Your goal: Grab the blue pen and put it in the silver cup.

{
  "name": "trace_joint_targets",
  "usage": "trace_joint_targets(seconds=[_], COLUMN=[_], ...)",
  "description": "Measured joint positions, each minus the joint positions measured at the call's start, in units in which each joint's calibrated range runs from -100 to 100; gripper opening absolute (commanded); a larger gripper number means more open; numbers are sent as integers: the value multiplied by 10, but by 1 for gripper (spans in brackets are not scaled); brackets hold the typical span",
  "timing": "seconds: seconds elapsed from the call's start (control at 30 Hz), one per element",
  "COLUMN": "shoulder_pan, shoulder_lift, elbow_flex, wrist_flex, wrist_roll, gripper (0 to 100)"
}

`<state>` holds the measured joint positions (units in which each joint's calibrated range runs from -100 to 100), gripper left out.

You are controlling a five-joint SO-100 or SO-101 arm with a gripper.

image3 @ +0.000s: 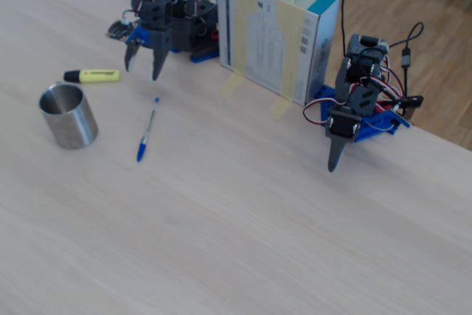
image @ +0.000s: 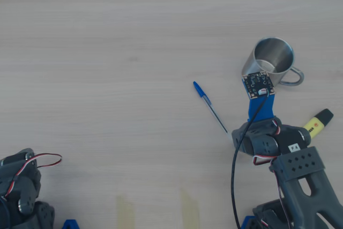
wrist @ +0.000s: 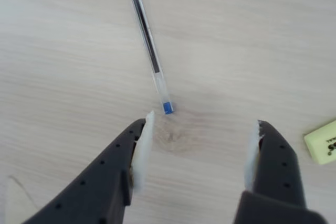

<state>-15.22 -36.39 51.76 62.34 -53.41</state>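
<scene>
Two dark fingers (wrist: 136, 156) with white pads, closest to the wrist camera, spread wide with nothing between them but bare bench; gripper (wrist: 202, 129) open and empty, poised over the wood. Just beyond the tips, the blue pen (wrist: 149, 51), lying flat, its small blue end plug near the left finger's tip in the wrist view yet clear of it, barrel running away toward the top edge. Off to the right edge of the same view, a corner of the yellow highlighter (wrist: 321, 140), apart from the right finger. Farther on, seen from overhead, the pen (image: 210, 107) slanting across the bench (image: 107, 52), capped end pointing away from the arm, and past it the silver cup (image: 270, 60), upright, mouth open, handle turned toward the right edge, well apart from the pen. Not yet grasped, by the look of it. Risks from here: closing this far back would likely catch only the plug or nothing at all, nudging the pen along the bench; a hold at one end could let it droop and strike the cup's rim; a drift rightward might take the highlighter instead.
</scene>
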Motion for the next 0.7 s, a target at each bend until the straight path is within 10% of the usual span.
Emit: trace_joint_targets(seconds=[0.7], shoulder_pan=[-40], shoulder_lift=[224], elbow_flex=[-233], wrist_flex=[-7], wrist_roll=[73], gripper=[29])
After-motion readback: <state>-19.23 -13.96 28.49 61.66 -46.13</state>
